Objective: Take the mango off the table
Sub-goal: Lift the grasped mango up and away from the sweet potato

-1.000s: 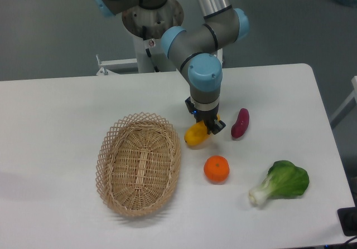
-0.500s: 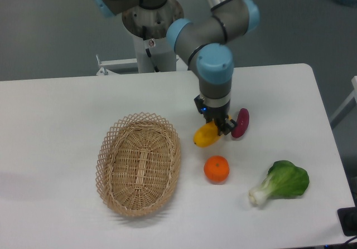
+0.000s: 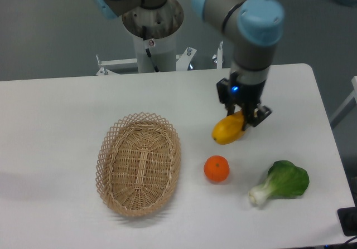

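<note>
Camera view, fixed, looking down on the white surface (image 3: 67,110). The pincer (image 3: 244,117) is clamped on the mango (image 3: 227,130) at its upper right end; the fruit hangs tilted, its lower left end pointing toward the wicker basket (image 3: 139,162). It appears clear of the surface, above the orange (image 3: 216,169) and left of the bok choy (image 3: 281,182). Judged step: the lift, with the grasp made. The next move calls for a steady hold, since the off-centre grip could let the smooth fruit pivot or slip
</note>
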Controlling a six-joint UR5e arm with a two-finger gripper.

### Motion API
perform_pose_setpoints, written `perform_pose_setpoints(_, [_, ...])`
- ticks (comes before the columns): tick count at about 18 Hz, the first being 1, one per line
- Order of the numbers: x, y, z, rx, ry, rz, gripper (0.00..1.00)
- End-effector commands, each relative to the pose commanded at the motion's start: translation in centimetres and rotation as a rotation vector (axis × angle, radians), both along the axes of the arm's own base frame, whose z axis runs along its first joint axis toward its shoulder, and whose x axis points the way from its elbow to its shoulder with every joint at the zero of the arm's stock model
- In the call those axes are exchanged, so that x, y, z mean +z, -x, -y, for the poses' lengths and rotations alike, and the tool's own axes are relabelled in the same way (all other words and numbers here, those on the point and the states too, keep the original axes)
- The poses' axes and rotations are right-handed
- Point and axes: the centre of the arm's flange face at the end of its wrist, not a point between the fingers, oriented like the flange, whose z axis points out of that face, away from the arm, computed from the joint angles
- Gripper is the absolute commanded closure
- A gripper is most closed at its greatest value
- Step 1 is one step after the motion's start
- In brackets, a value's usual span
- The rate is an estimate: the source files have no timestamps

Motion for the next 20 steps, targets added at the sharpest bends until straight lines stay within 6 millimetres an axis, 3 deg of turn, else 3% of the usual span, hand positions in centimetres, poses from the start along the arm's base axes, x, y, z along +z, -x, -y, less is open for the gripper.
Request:
perform_pose_setpoints(13, [0.7, 3.6, 4.6, -0.081, 0.017, -0.032, 0.63])
perform_pose_setpoints(20, [0.1, 4.8, 5.6, -0.098, 0.025, -0.035, 0.63])
